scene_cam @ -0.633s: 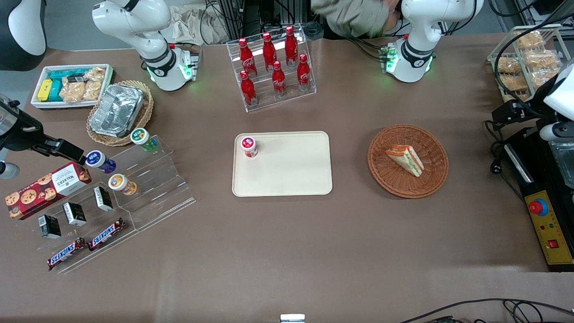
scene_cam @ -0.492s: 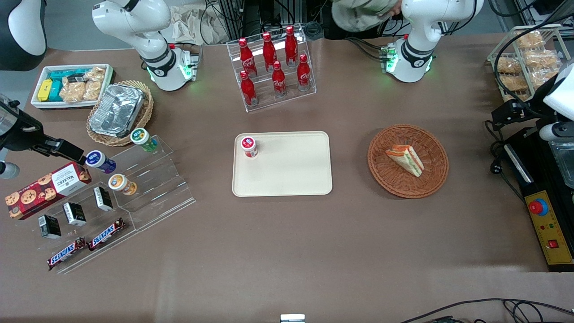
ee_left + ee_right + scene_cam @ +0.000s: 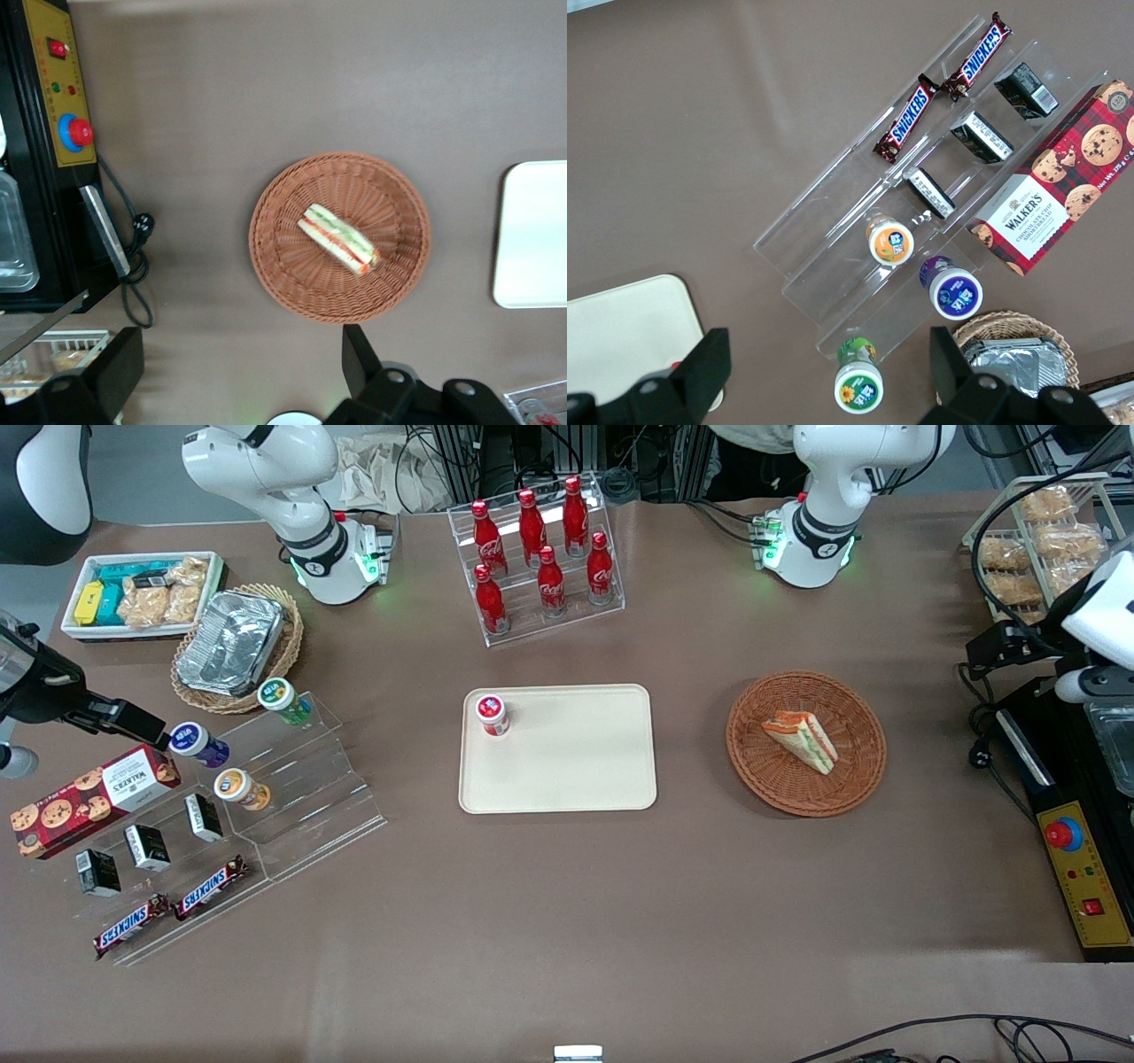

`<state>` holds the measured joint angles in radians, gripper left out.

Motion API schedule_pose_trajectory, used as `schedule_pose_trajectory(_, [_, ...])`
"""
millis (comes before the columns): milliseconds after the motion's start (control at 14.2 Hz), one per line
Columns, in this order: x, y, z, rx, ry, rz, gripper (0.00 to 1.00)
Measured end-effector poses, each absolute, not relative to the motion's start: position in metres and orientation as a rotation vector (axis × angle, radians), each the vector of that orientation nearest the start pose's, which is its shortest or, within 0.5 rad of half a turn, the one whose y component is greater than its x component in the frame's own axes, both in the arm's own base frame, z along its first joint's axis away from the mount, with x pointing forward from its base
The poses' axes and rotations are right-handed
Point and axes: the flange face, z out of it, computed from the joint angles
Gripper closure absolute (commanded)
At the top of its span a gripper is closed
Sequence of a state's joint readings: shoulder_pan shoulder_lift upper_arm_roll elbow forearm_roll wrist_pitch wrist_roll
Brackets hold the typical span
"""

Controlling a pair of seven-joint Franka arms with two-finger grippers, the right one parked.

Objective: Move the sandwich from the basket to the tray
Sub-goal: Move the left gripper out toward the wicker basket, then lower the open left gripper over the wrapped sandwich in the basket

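Note:
The sandwich [image 3: 802,740], a pale wedge with orange-red and green layers, lies in the round reddish-brown basket [image 3: 780,784]. The cream tray [image 3: 576,766] lies flat at the table's middle, beside the basket. My left gripper [image 3: 997,646] hovers high at the working arm's end of the table, well apart from the basket. In the left wrist view the gripper [image 3: 235,363] is open and empty, its fingers [image 3: 359,354] spread wide above bare table, with the basket [image 3: 292,266], sandwich [image 3: 339,239] and tray [image 3: 536,235] in sight.
A small red-capped jar [image 3: 492,714] stands on a tray corner. A rack of red cola bottles [image 3: 536,558] stands farther from the camera than the tray. A black control box [image 3: 1076,850] and a pastry rack [image 3: 1032,540] sit at the working arm's end.
My left gripper has shifted slightly toward the basket. The person at the table's far edge has moved but is still partly in view. Sandwich, basket and tray have not moved.

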<state>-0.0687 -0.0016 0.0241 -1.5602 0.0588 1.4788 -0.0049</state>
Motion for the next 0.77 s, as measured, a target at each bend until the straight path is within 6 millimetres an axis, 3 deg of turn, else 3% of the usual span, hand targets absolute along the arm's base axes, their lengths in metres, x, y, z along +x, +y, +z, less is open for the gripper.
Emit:
schedule_pose_trajectory(211, [0.528,-0.019,0.602,-3.075,0.065,0.185,0.01])
schedule_pose_trajectory(352, [0.514,-0.019,0.581,-3.082,0.075,0.136,0.01])
schedule_pose_trajectory(562, [0.481,-0.021,0.53,-3.123,0.074,0.006,0.01])
schedule_pose_trajectory(773, [0.454,-0.022,0.485,-3.158,-0.029,-0.008,0.01])
